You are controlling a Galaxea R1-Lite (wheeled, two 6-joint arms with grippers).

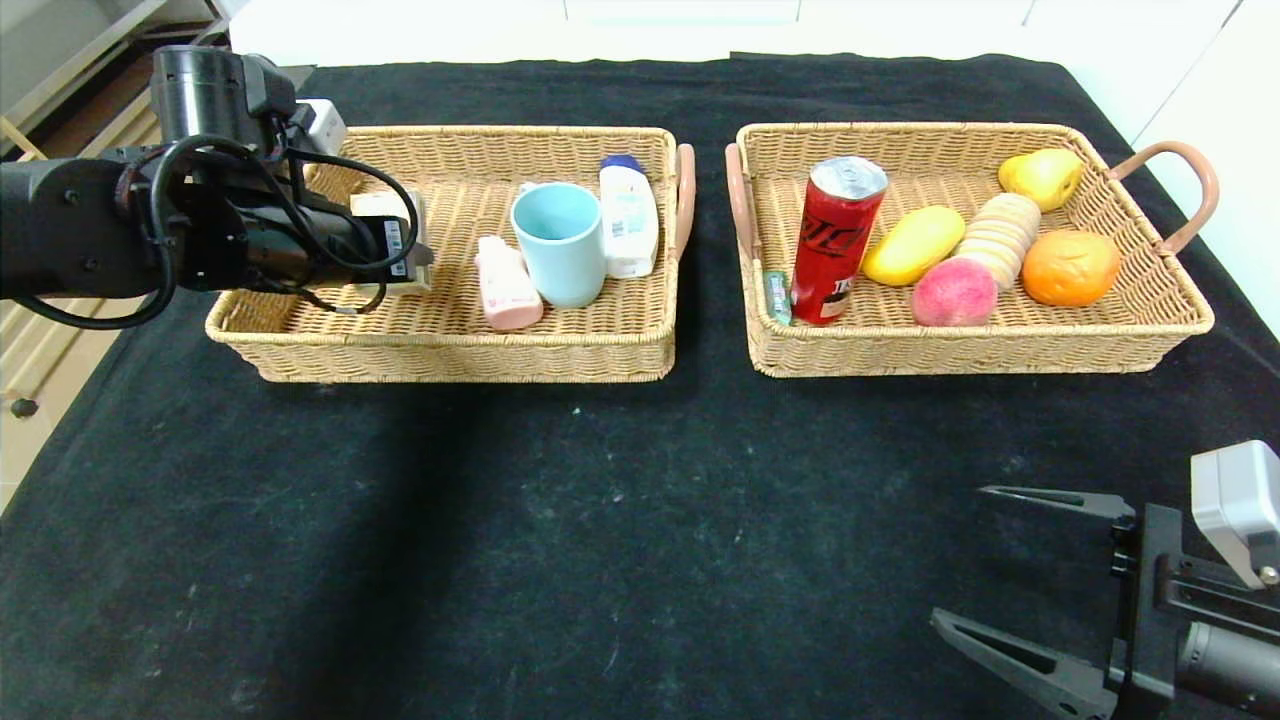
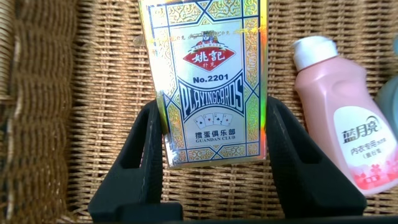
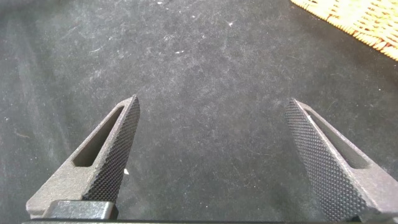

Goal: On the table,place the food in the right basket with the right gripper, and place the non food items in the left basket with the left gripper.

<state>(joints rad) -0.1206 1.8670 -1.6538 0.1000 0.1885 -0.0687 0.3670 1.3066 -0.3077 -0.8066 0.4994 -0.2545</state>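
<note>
Left gripper over left wicker basket, clamped on gold-blue playing-card box. Right gripper parked over black tablecloth, jaws wide, empty.

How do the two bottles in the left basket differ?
The pink bottle lies beside the blue cup, on the side toward the left gripper; the white bottle stands on the cup's other side, near the basket's handle. The pink one has a white cap and looks shorter; the white one has a blue cap. The pink one lies flat; the white one stands upright.
</note>
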